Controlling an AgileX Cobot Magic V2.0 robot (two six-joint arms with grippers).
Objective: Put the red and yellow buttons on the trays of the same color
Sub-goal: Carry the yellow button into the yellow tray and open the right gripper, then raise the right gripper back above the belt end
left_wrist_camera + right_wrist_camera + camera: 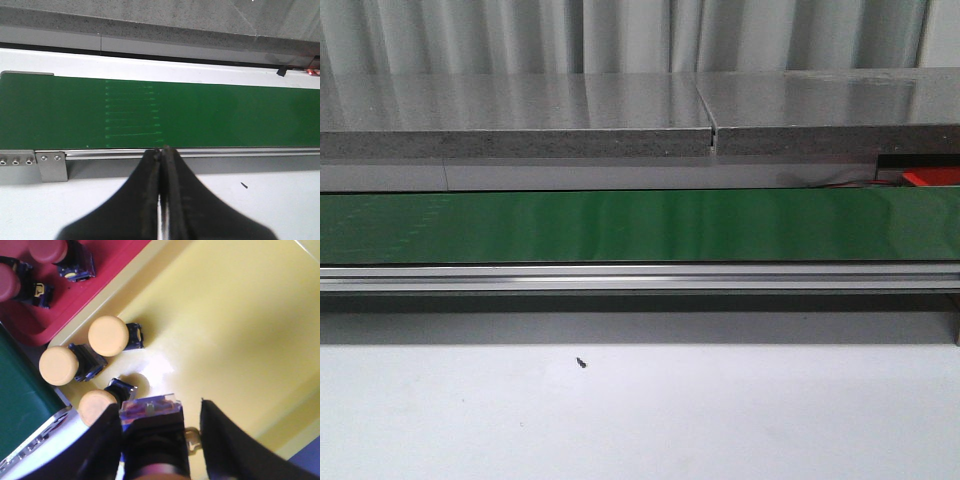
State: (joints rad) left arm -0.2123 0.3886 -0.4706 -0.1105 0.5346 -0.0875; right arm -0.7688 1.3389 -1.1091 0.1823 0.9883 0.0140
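Note:
In the right wrist view my right gripper [159,407] hangs over the yellow tray [240,315]. It is open, with a button's black and blue body [152,435] standing between its fingers. The body lies against one finger, and a gap shows on the other side. The cap colour of this button is hidden. Three yellow buttons [108,335] [58,365] [96,406] lie in the tray's corner. Two red buttons [47,249] [7,282] lie in the red tray [100,285] beside it. My left gripper [162,150] is shut on nothing, just before the green belt [200,110].
The green conveyor belt [620,225] runs across the front view with a metal rail [620,277] along its near side. A grey slab [520,120] lies behind it. A red edge [930,177] shows at the far right. White table [640,420] lies in front.

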